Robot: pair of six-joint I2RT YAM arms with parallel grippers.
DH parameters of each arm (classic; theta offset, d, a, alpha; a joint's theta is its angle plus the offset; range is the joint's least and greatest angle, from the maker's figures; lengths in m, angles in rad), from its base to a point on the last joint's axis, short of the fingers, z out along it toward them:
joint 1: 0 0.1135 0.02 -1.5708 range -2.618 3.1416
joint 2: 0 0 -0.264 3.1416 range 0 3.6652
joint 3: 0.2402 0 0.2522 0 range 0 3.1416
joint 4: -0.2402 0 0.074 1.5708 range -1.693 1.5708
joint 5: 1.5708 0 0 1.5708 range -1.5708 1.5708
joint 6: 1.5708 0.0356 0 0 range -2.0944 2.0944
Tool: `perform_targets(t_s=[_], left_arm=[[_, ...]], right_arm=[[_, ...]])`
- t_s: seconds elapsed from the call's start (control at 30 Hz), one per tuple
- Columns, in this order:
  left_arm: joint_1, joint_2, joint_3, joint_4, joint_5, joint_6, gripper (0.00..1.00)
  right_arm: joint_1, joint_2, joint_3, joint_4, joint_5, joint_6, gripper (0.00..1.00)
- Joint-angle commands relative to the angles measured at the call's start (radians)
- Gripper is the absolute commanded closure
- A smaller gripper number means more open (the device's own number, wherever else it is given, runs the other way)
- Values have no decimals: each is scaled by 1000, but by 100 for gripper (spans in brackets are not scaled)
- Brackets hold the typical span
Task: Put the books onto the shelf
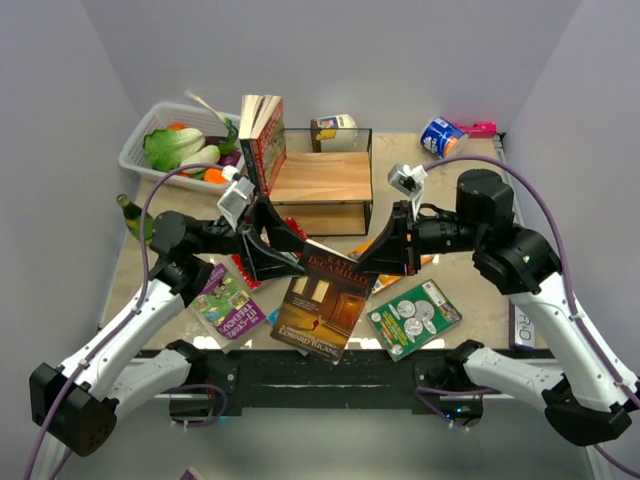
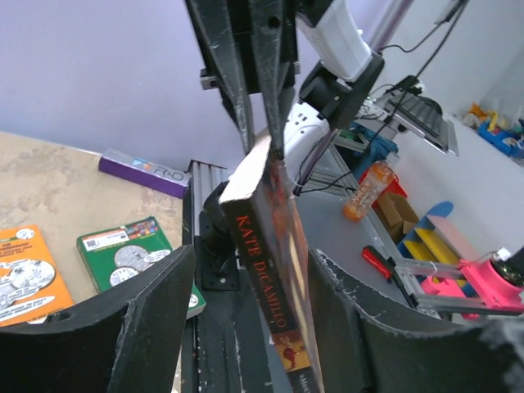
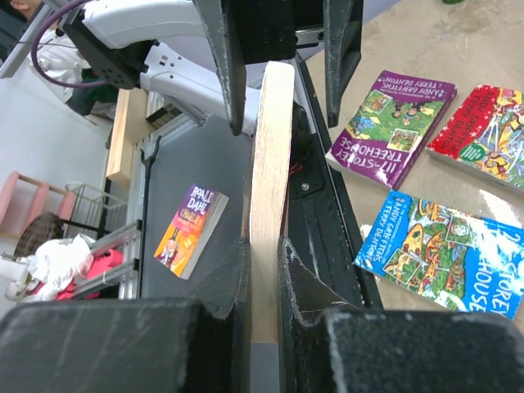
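A brown paperback point(image 1: 322, 300) is clenched on edge by the right pincer point(image 3: 262, 254) above the near side of the table point(image 1: 475, 310). The left pincer point(image 2: 254, 303), unclenched, brackets its spine. It should be closed squarely before any handover.

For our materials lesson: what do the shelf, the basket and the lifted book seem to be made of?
Shelf: pale wood boards, matt, with visible grain; thin black frame, probably painted metal.
Basket: white plastic, judging by its moulded, slightly shiny walls.
Book: paper, with cream page edges; the printed cover looks like thin card, perhaps glossy.
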Motion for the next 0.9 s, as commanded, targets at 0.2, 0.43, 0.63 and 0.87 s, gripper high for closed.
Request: perform_targets(t_s=[0.2,0.43,0.63,0.87], left_arm=[[-15,21,1,184,102,-87,52],[-46,47,-1,148,111,-55,67],[-64,45,28,25,97,54,100],[-58,-5,77,-217,-57,226,100]], right_arm=[[14,38,29,29,-39,-7,100],[16,58,45,29,-35,-7,100],[18,68,57,17,-17,-16,100],[16,66,104,-17,247,-24,63]])
